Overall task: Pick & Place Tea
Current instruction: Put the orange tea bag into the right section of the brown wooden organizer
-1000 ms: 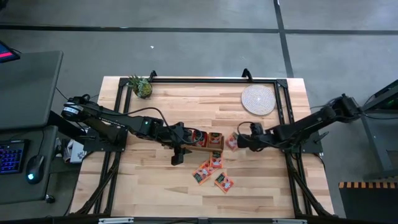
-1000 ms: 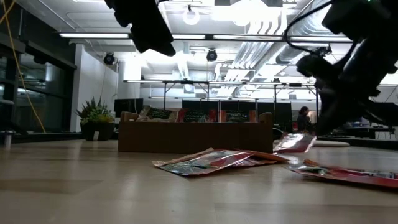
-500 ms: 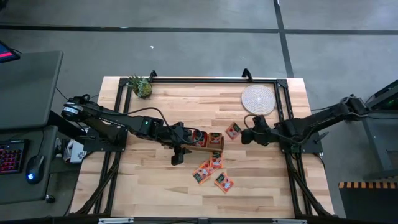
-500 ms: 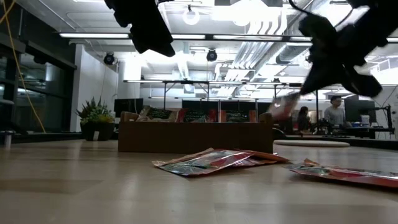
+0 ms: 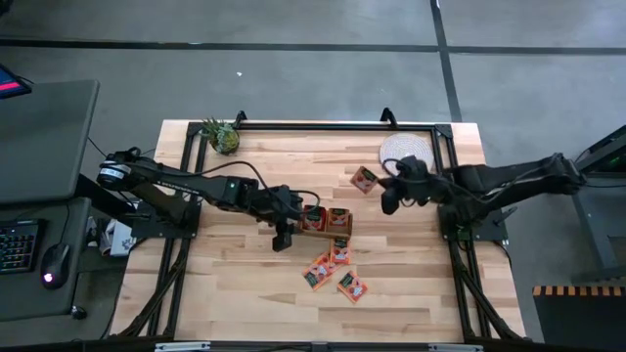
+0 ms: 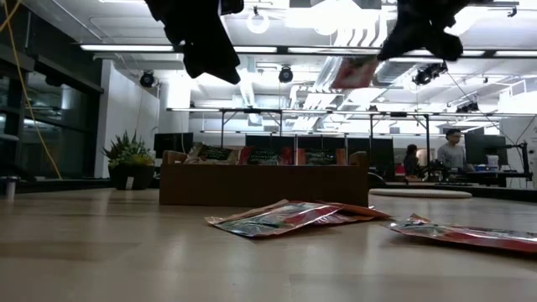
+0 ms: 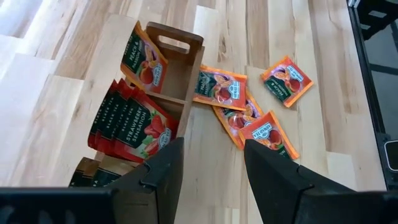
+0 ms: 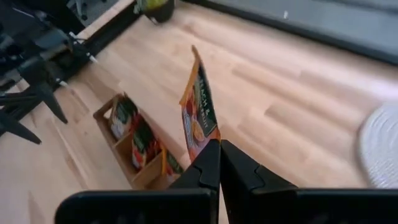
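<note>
The right gripper (image 8: 219, 163) pinches one sachet (image 8: 199, 109) by its lower edge, raised in the air near the mat (image 5: 406, 154), well apart from the box (image 5: 323, 220). It looks light, thin and floppy, so an edge pinch suits it. It stands on edge, flat faces sideways. The left gripper (image 7: 208, 163) hangs spread and empty over the box.

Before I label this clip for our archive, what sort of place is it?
Probably a robotics lab or open workshop. A wooden table in a black frame holds two robot arms, a desk with a keyboard stands beside it, and the low view shows exposed ceiling pipes and a person at a workstation.
</note>
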